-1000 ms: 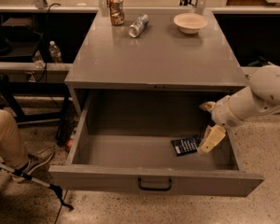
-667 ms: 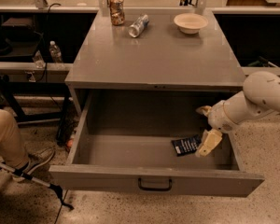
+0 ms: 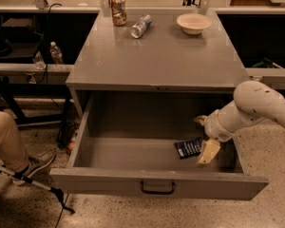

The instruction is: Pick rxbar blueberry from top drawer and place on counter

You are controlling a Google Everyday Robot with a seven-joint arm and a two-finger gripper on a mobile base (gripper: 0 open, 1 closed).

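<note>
camera view: robot gripper (image 3: 201, 139) lowered inside the open top drawer (image 3: 109, 182).
jaws apart, the lower one just beside the rxbar blueberry (image 3: 189, 147), which lies flat on the drawer floor near the right wall. two cans and a bowl (image 3: 194, 23) sit on the worktop (image 3: 161, 56).

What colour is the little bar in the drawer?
Dark navy with pale lettering, in the camera view. The gripper hangs beside the rxbar blueberry in the top drawer.

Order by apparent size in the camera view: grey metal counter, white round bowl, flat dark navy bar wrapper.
1. Grey metal counter.
2. White round bowl.
3. Flat dark navy bar wrapper, in the drawer beside the gripper; nearer the camera, so bowl versus wrapper is unsure.
</note>
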